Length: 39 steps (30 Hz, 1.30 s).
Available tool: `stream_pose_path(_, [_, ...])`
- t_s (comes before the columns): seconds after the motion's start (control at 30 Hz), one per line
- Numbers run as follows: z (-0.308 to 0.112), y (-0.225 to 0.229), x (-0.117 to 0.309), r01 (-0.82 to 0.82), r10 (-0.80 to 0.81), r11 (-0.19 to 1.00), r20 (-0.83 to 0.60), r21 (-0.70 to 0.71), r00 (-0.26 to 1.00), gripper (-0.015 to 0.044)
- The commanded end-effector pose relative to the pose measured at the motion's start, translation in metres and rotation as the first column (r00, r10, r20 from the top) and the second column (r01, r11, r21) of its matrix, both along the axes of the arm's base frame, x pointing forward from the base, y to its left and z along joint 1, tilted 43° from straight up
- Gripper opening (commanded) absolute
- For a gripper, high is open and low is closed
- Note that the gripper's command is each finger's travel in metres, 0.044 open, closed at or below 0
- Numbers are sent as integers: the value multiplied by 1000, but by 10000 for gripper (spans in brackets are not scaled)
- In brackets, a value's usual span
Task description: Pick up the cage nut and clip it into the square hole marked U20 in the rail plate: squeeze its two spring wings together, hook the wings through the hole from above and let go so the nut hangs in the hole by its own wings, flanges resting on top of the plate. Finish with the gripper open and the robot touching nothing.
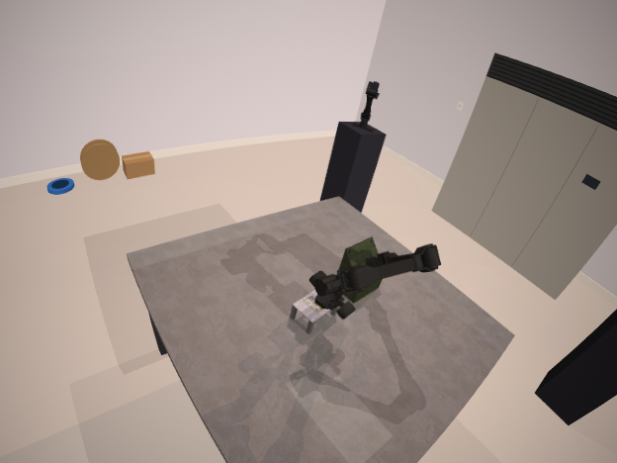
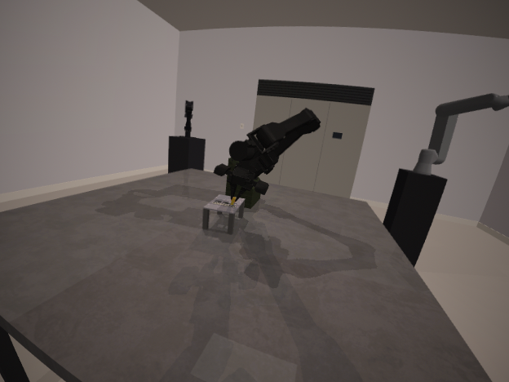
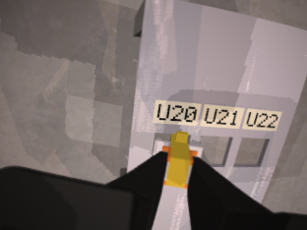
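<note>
Cage nut (image 2: 233, 201) (image 3: 178, 167) pinched in my pincer (image 2: 232, 197) (image 3: 177, 161); I center it over U20's hole (image 3: 160, 143), wings squeezed, before lowering straight.

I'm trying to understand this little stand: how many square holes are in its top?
3: under labels U20, U21 and U22. The yellow piece and fingers mostly cover U20's; more may be hidden.

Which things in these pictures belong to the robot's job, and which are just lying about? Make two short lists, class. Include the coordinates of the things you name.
Part of the job:
- nut (image 2: 232, 201) (image 3: 178, 169)
- plate (image 1: 309, 310) (image 2: 212, 204) (image 3: 172, 59) with the U20 hole
- hand (image 1: 326, 305) (image 2: 235, 197) (image 3: 177, 161)

Just lying about:
- blue ring (image 1: 49, 187)
- round brown disc (image 1: 99, 160)
- brown box (image 1: 139, 166)
</note>
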<state>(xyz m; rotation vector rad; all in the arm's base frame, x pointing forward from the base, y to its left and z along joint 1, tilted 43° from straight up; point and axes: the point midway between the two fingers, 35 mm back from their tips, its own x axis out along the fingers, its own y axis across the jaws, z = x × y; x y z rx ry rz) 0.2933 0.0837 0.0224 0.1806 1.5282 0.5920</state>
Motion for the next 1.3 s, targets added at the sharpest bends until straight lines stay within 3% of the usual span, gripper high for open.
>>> stream_pose_path(0.0, [0, 0, 0, 5, -5, 1000, 4, -15, 1000, 36])
stream_pose_path(1.27, [1, 1, 0, 7, -6, 999, 9, -36, 1000, 36])
